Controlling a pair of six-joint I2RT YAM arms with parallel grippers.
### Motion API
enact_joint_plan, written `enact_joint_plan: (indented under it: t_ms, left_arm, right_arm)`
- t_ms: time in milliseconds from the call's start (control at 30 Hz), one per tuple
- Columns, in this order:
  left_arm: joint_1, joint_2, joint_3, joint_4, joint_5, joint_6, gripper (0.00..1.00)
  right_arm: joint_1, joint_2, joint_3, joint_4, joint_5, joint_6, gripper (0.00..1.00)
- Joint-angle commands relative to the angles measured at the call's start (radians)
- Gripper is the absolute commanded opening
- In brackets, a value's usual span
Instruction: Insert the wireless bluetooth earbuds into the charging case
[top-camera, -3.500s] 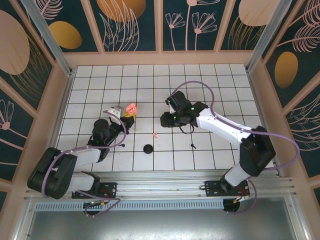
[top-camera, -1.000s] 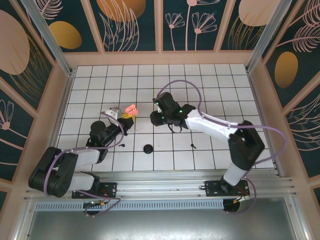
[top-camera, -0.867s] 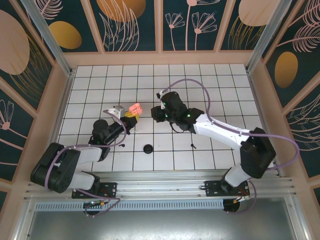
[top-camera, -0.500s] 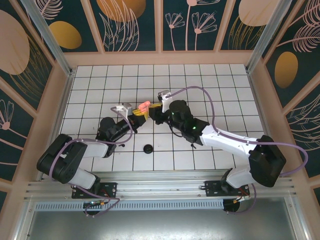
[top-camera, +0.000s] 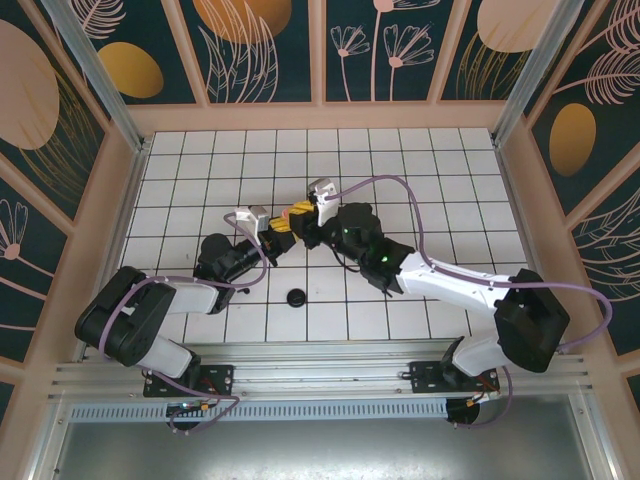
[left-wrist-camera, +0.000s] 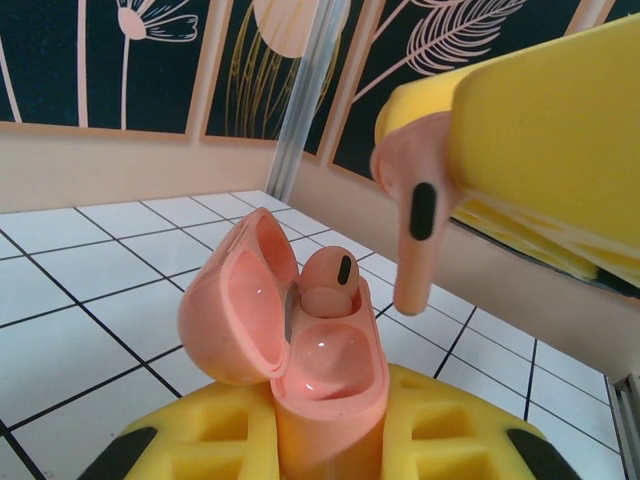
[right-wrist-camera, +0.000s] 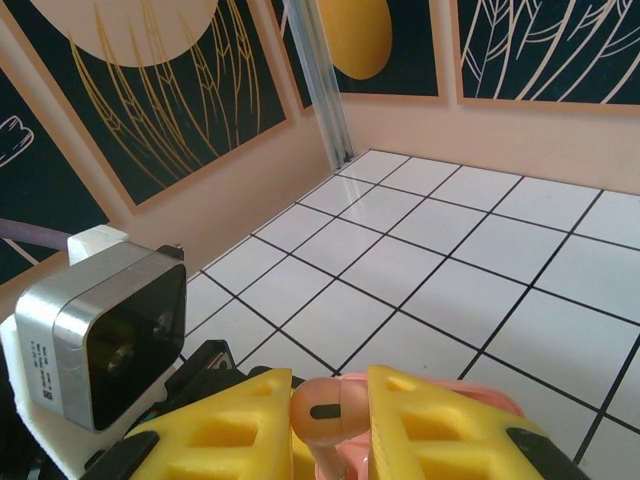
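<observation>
- Swung together since before, top view: right gripper meets left gripper mid-table.
- Left wrist: left gripper clamps open pink case, one earbud seated; second earbud just above.
- Right wrist: right gripper pinches second earbud.

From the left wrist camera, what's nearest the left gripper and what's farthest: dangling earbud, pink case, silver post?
1. The pink case, held by the left gripper, bottom middle.
2. The dangling earbud, just above, upper right.
3. The silver post, far back corner.
</observation>
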Motion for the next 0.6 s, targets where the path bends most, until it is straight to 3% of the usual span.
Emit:
enact_joint_plan:
  t_ms: [0,567]
  left_arm:
    - [-0.008,-0.028,0.016,0.044,0.027,0.020,0.08]
    - [-0.008,-0.067,0.005,0.040,0.034,0.040,0.09]
  right_arm:
    - [0.005,0.016,0.008,0.060,-0.006,-0.027,0.21]
    - [0.003,0.022,0.008,0.011,0.071,-0.019,0.21]
